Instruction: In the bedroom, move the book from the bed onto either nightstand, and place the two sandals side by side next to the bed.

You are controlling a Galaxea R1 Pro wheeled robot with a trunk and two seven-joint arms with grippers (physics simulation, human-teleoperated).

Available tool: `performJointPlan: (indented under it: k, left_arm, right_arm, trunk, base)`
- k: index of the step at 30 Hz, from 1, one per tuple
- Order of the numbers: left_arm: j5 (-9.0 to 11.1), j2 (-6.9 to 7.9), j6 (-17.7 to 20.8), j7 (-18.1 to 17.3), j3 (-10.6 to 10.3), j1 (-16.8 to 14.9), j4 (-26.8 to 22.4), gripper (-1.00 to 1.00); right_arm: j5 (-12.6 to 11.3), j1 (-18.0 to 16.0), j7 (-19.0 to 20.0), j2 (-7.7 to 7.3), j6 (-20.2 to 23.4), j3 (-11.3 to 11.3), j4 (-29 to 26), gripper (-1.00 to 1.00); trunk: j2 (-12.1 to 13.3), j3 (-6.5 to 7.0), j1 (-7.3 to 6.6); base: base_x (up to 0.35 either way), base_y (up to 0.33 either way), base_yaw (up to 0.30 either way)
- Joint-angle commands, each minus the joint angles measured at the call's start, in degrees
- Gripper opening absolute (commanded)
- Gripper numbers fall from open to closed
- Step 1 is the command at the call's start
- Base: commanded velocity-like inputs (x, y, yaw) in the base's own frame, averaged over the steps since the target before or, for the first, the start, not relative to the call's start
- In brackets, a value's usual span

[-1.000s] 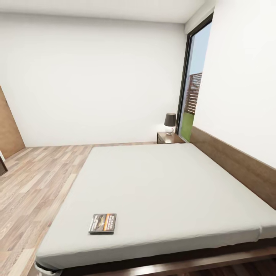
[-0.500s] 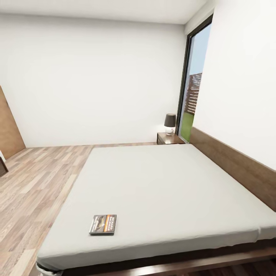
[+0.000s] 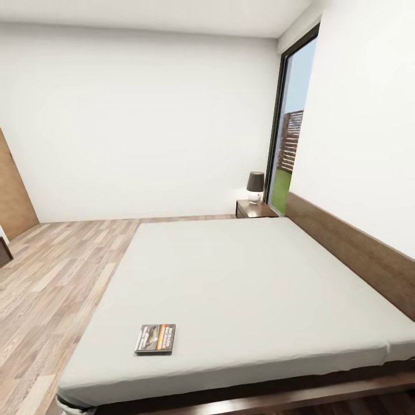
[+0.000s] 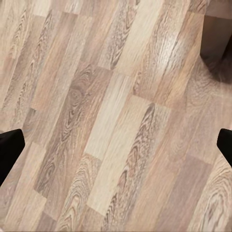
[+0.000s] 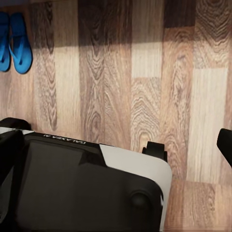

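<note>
From our head camera we look across the bed [image 3: 248, 288], its light-grey mattress filling most of the bedroom floor space ahead of us. The book [image 3: 155, 338] lies flat on the mattress near the corner closest to us on the foot side, cover up, a little in from both edges. The brown headboard [image 3: 357, 253] runs along the right wall. Past the far corner of the bed, beside the tall window [image 3: 291, 127], stands a nightstand [image 3: 253, 209] with a small lamp [image 3: 255, 185] on top.

Our left gripper [image 4: 116, 145] hangs over bare wood floor [image 4: 111, 106]; its two dark fingertips [image 4: 9, 147] sit at opposite edges of the picture with only planks between them, so the jaws are spread wide and hold nothing.

Our right gripper [image 5: 118, 145] is likewise spread apart and empty, above our own dark base [image 5: 82, 188]. On the floor beyond it we see the two blue sandals [image 5: 14, 41] lying side by side, touching or nearly so, under a strip of shadow.
</note>
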Motion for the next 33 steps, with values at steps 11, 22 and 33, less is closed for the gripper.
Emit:
performJointPlan:
  k: [11, 22, 33]
  left_arm:
    - [0.6, 0.02, -0.4, -0.4, 0.0, -0.1, 0.1, 1.0]
    - [0.6, -0.31, -1.5, -0.4, 0.0, -0.1, 0.1, 1.0]
    - [0.6, -0.41, -1.8, -0.4, 0.0, -0.1, 0.1, 1.0]
  right_arm:
    - [0.5, 1.6, 0.2, -0.06, 0.2, -0.5, -0.7, 1.0]
    - [0.4, 1.8, -0.4, 0.25, 0.3, -0.6, -1.0, 1.0]
    - [0.5, 1.8, -0.9, 0.7, 0.3, -0.4, -1.0, 1.0]
  trunk:
    - [3.2, 1.36, -1.75]
    - [3.2, 1.36, -1.75]
    - [3.2, 1.27, -1.75]
  base:
    - [0.0, 0.0, 0.0]
    - [0.0, 0.0, 0.0]
    - [0.0, 0.097, 0.079]
